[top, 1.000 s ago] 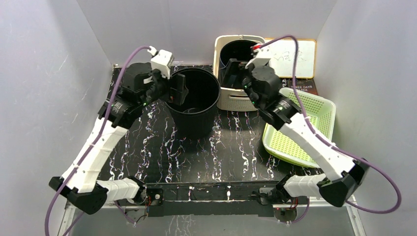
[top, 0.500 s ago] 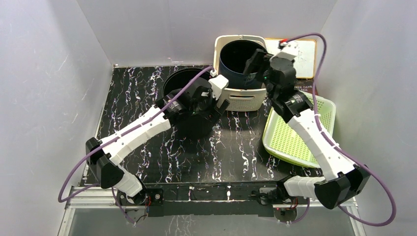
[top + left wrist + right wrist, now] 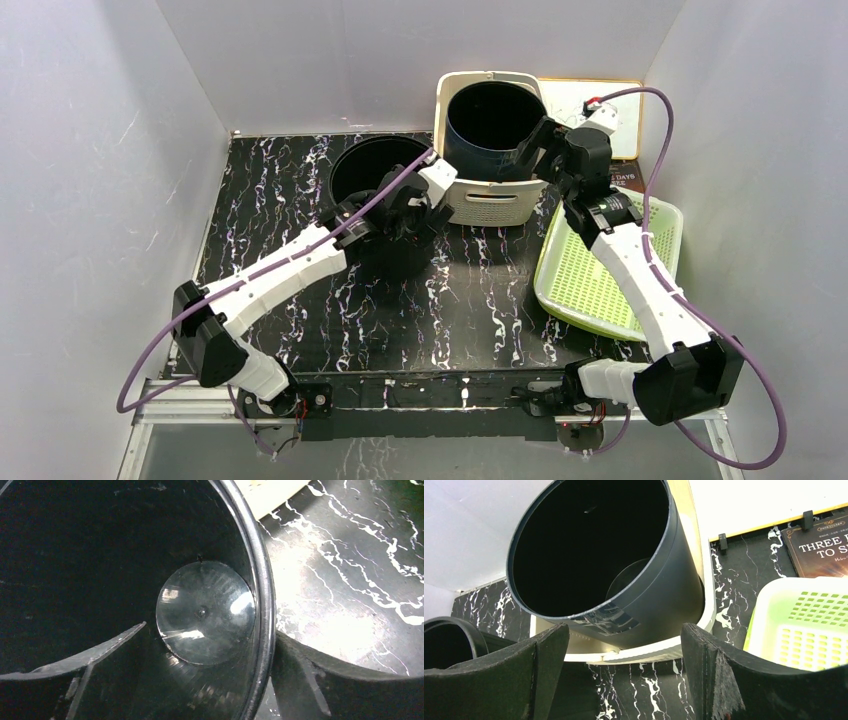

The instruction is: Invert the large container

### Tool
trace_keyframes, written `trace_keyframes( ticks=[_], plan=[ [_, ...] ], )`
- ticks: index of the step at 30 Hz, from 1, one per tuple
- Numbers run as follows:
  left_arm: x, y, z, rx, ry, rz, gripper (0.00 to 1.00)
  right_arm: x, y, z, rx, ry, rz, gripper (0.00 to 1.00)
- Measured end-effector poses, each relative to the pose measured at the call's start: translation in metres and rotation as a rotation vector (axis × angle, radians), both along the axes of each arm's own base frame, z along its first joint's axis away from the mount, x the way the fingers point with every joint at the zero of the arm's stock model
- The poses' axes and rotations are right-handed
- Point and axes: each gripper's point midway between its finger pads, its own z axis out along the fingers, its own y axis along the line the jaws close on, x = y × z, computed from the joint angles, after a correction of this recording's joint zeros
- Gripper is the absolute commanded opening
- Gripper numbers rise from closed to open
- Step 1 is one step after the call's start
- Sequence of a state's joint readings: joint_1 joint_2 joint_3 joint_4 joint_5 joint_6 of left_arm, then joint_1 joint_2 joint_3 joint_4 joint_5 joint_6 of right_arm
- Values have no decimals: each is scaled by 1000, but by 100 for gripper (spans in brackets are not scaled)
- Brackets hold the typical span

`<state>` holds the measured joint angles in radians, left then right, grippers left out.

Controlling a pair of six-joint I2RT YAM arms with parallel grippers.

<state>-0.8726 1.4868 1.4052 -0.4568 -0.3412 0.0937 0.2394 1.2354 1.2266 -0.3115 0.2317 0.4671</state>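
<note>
A large black bucket (image 3: 368,168) stands upright, mouth up, on the black marble table, left of centre. My left gripper (image 3: 425,212) is at its right rim. In the left wrist view the gripper (image 3: 210,628) is open and straddles the rim (image 3: 265,595), with one finger inside the bucket and one outside. A dark navy container (image 3: 490,120) sits tilted in a cream basket (image 3: 490,205) at the back. My right gripper (image 3: 542,140) is open and empty at its right side. In the right wrist view (image 3: 624,630) it faces the navy container (image 3: 664,595).
A green mesh basket (image 3: 600,270) lies at the right edge of the table. A whiteboard (image 3: 605,105) and a dark book (image 3: 819,550) lie behind it. White walls close in on the left, back and right.
My left arm swung from the bucket's left rim across to its right rim. My right gripper moved right, from over the cream basket to its right side.
</note>
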Motion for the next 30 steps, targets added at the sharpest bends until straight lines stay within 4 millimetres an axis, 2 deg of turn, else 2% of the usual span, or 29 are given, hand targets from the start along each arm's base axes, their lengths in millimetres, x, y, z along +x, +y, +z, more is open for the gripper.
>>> trace_keyframes(
  ticks=[4, 5, 6, 8, 10, 13, 16, 22, 26, 30],
  plan=[
    [4, 5, -1, 32, -28, 15, 45, -1, -2, -7, 4, 12, -6, 81],
    [5, 6, -2, 38, -30, 15, 29, -1, -4, -8, 3, 14, -9, 81],
    [5, 6, -2, 42, -30, 15, 0, -1, -5, -9, 3, 16, -12, 81],
    [7, 6, -1, 52, -42, 4, 0, -2, -7, -10, 3, 19, -18, 81],
    [8, -2, 11, 13, -62, 4, 0, -2, -10, -10, 3, 19, -24, 81],
    [8, 8, 3, 70, -36, 15, 0, -1, -13, -10, 4, 18, -30, 83],
    [12, 4, -5, 73, -7, 25, 0, -1, -15, -12, 3, 22, -35, 86],
    [8, 2, 6, -5, 9, 68, 0, -2, -24, -29, 0, 50, -51, 86],
    [2, 1, 42, -194, -30, 125, 0, -2, -31, -40, 3, 67, -62, 86],
    [-13, 16, 101, -463, -136, 168, 0, -1, -37, -41, 9, 71, -68, 86]
  ],
)
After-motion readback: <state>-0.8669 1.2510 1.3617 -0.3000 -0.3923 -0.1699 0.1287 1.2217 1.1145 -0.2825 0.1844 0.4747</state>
